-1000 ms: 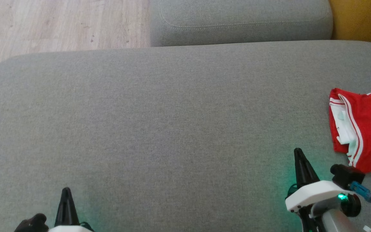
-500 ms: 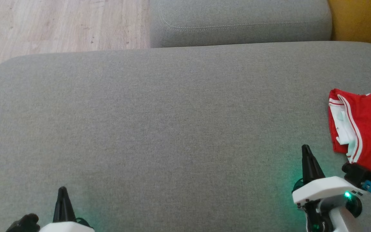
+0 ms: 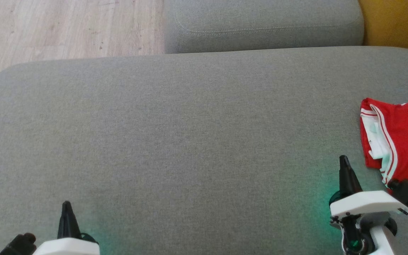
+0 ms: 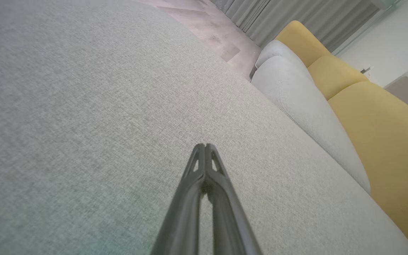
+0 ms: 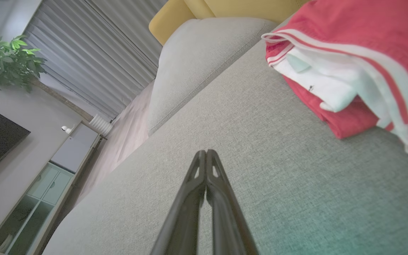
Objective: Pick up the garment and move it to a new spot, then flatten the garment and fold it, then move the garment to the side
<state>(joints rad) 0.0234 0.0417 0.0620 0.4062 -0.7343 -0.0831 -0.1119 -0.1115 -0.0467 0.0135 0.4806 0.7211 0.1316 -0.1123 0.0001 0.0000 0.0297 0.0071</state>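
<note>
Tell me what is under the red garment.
The red garment lies on the grey cushion, whose fabric runs up to its edge. White lining shows between its folded red layers. The cushion patch beneath is covered, so anything else there cannot be seen.

My jaws are pressed together, the two dark fingers (image 4: 186, 209) meeting at their tips over a broad grey cushion (image 4: 83, 106); whether they touch the fabric I can't tell. Beyond it lies a smaller grey cushion (image 4: 296, 95), then yellow cushions (image 4: 377, 124), wood floor (image 4: 211, 28) and grey curtains (image 4: 296, 14).
</note>
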